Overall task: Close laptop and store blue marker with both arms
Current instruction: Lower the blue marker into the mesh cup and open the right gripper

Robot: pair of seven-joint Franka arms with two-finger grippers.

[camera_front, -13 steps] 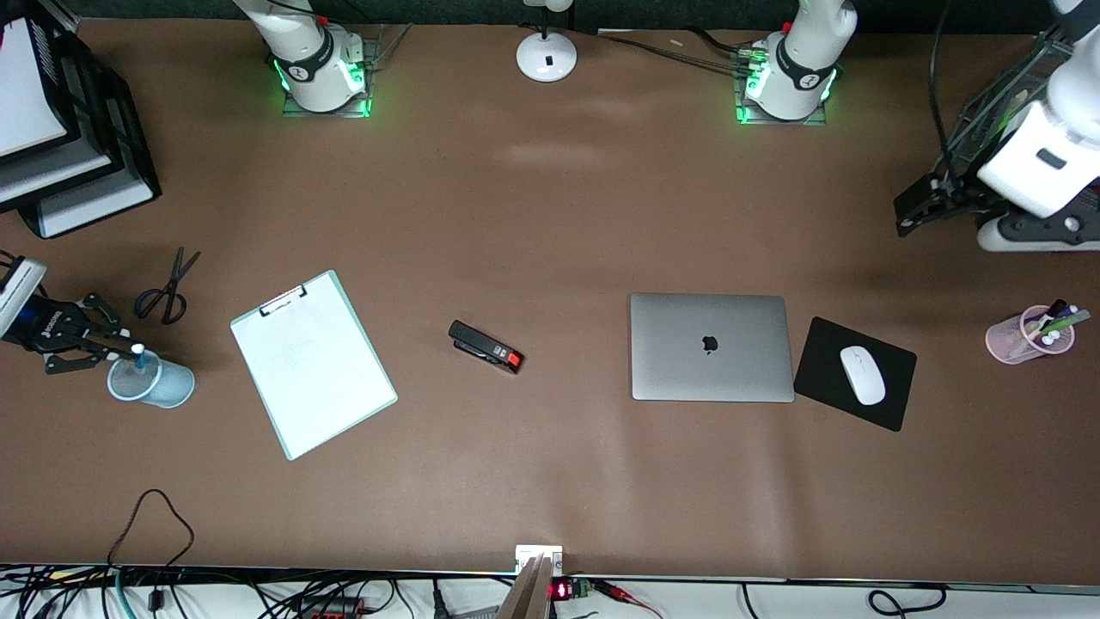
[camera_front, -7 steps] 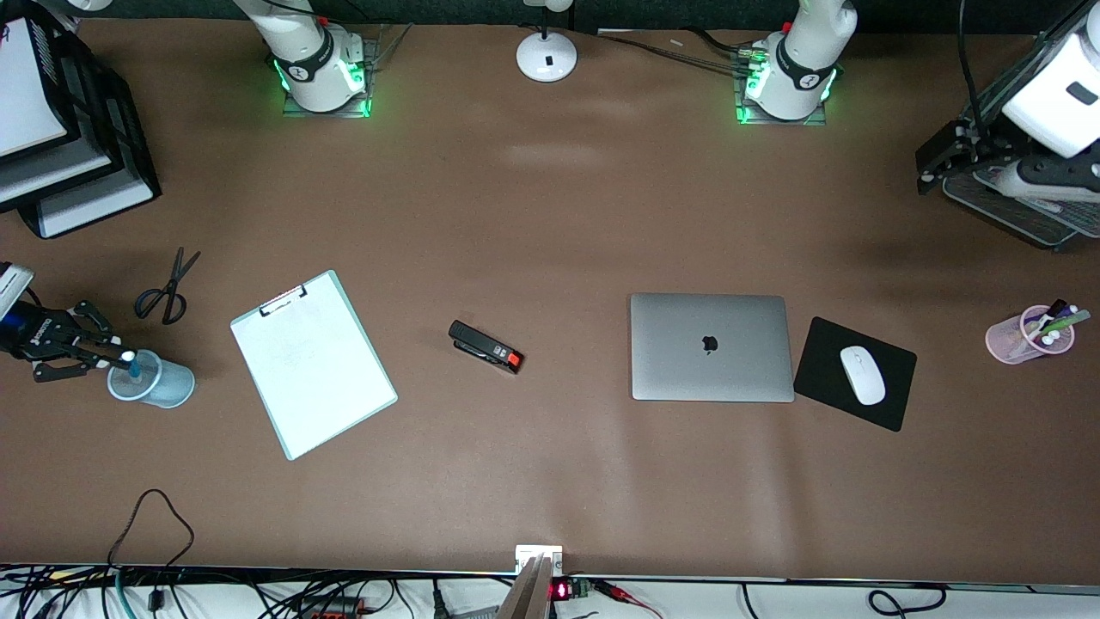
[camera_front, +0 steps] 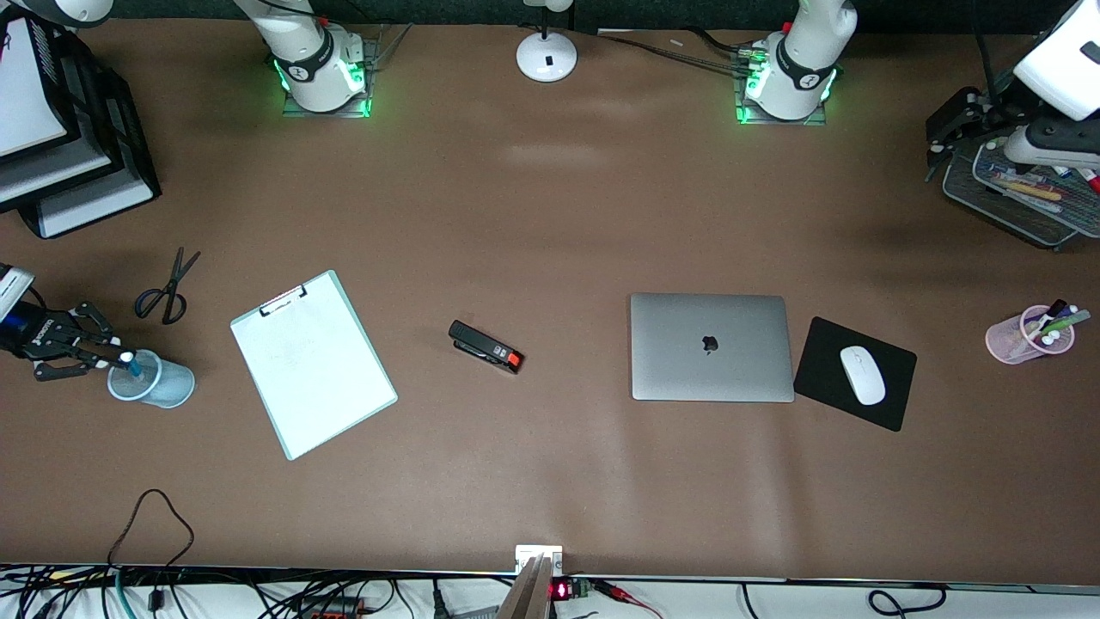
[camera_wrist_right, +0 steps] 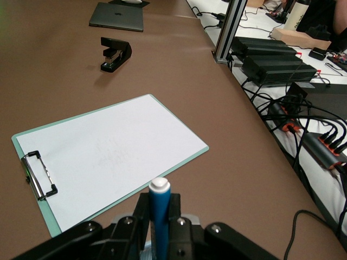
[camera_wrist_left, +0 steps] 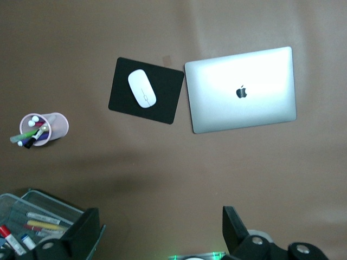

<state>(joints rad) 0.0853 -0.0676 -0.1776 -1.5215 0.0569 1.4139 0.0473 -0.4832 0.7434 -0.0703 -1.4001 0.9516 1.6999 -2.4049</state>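
The laptop (camera_front: 709, 346) lies shut on the table, its silver lid with the apple logo facing up; the left wrist view also shows this laptop (camera_wrist_left: 241, 89). At the right arm's end of the table, my right gripper (camera_front: 112, 356) is shut on the blue marker (camera_front: 131, 362). The marker stands upright with its white cap on top and its lower end in the mouth of a light-blue cup (camera_front: 163, 389). The right wrist view shows the blue marker (camera_wrist_right: 160, 203) clamped between the fingers of the right gripper (camera_wrist_right: 159, 218). My left gripper (camera_front: 944, 131) hangs open and empty at the edge of the wire-mesh tray (camera_front: 1023, 215); in its own view the left gripper (camera_wrist_left: 160, 230) has its fingers wide apart.
A clipboard (camera_front: 314, 365), a black stapler (camera_front: 485, 346) and scissors (camera_front: 168, 288) lie between cup and laptop. A black mouse pad (camera_front: 825, 361) with a white mouse (camera_front: 862, 375) adjoins the laptop. A pink pen cup (camera_front: 1014, 340) stands toward the left arm's end. Stacked paper trays (camera_front: 77, 193) fill one corner.
The right gripper has shifted slightly and the marker now sits lower in the cup. The left arm has drawn back toward the bases' edge, uncovering the mesh tray.
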